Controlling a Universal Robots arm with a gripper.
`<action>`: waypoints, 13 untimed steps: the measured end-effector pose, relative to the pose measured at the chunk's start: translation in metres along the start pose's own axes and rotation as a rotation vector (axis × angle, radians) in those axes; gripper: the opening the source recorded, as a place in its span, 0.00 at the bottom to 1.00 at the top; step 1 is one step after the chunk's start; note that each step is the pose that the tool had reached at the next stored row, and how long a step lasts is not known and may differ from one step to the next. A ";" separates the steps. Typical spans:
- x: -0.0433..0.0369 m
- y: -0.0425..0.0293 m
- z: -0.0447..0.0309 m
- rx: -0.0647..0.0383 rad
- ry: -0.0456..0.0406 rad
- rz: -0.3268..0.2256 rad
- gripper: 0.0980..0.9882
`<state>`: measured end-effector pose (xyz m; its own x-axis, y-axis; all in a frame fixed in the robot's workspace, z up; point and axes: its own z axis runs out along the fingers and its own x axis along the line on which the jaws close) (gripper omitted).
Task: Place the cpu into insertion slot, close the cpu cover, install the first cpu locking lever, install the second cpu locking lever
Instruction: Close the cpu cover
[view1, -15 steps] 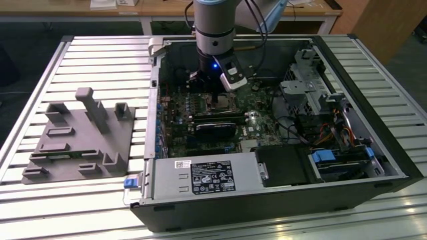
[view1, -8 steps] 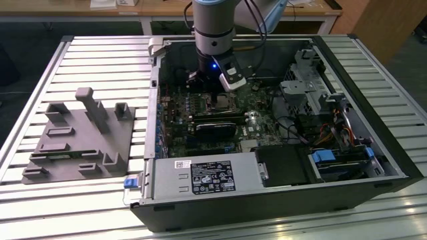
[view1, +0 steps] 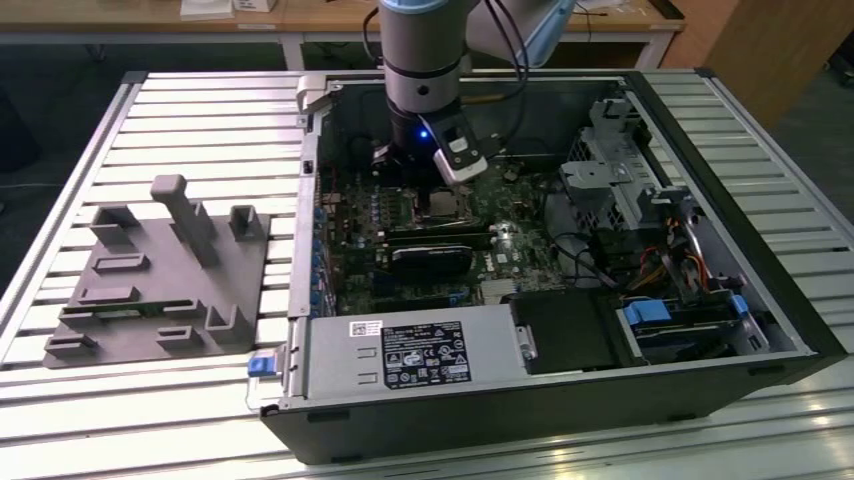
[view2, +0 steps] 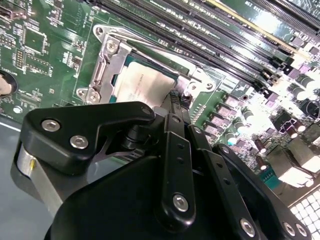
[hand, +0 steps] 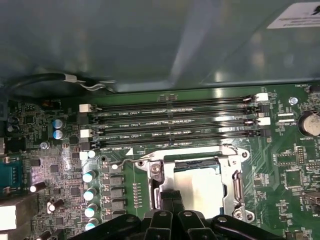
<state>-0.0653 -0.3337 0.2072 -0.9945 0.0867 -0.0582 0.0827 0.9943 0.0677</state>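
Observation:
Inside the open computer case (view1: 787, 300), my gripper (view1: 424, 188) hangs straight down over the insertion slot (view1: 438, 207). The silver cpu (hand: 202, 187) (view2: 142, 85) lies in the slot. The cpu cover (hand: 235, 186) (view2: 102, 70) lies flat around it as a silver frame. In both wrist views the black fingers are pressed together, with nothing seen between them. The gripper (hand: 171, 195) (view2: 175, 97) has its tips at the cover's edge beside the cpu. A thin wire locking lever (hand: 131, 160) (view2: 150, 39) runs along the slot's side nearest the memory slots.
Long black memory slots (hand: 175, 120) lie next to the socket, and a row of capacitors (hand: 90, 195) stands on its other side. A black card (view1: 434, 250), a power supply (view1: 400, 350) and drive cages (view1: 614, 170) crowd the case. A grey fixture (view1: 160, 270) sits on the slatted table.

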 end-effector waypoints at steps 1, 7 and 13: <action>0.0006 -0.0001 0.0003 0.000 0.0001 -0.001 0.01; 0.0009 -0.0001 0.0005 0.000 0.0002 -0.002 0.01; 0.0016 -0.0003 0.0022 0.000 0.0003 -0.002 0.01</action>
<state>-0.0667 -0.3337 0.2049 -0.9948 0.0842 -0.0581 0.0803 0.9945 0.0676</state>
